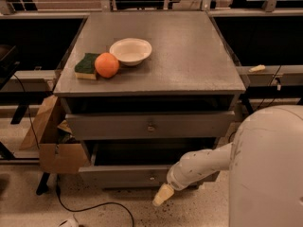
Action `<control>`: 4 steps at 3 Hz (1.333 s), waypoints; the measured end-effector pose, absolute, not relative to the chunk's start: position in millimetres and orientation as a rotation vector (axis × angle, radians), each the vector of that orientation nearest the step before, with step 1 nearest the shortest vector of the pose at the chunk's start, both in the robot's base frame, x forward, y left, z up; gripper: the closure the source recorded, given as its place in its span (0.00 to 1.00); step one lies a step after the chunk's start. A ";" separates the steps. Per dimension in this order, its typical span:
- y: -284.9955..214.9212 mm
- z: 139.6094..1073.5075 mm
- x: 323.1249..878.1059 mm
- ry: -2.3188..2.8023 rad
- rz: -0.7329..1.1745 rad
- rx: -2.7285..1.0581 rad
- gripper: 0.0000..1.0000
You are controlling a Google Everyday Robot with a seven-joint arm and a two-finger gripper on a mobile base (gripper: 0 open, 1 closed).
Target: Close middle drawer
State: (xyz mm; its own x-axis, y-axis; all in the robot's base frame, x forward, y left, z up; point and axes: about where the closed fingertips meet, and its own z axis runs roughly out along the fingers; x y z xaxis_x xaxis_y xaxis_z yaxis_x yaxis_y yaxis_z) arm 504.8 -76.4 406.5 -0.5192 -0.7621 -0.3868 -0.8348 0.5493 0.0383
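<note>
To your left, a cardboard box (49,148) sits beside the cabinet (189,56). The middle drawer (123,176) stands pulled out, low on the cabinet's front. The gripper (162,195) hangs just below its front, right of the knob (152,177). You cannot tell whether it is spread or pressed together.

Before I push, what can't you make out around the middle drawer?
- Inside of the middle drawer: camera view, lost in dark shadow under the upper drawer.
- Whether the tool, low in front of that drawer's front, touches it: a single view gives no depth.
- The drawer's right end: hidden by the arm and the robot's body.
- Anything beneath it: hidden by its front.
</note>
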 end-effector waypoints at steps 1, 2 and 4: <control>-78.6 405.4 503.2 2.459 0.307 -1.316 0.00; -79.0 404.5 501.6 2.449 0.305 -1.318 0.18; -84.7 400.0 520.0 2.341 0.268 -1.361 0.65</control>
State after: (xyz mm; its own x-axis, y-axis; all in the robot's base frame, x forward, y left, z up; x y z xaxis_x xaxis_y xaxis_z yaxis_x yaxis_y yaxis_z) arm 520.0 -84.7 400.0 -0.4343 -0.7830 -0.4453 -0.8633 0.5029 -0.0423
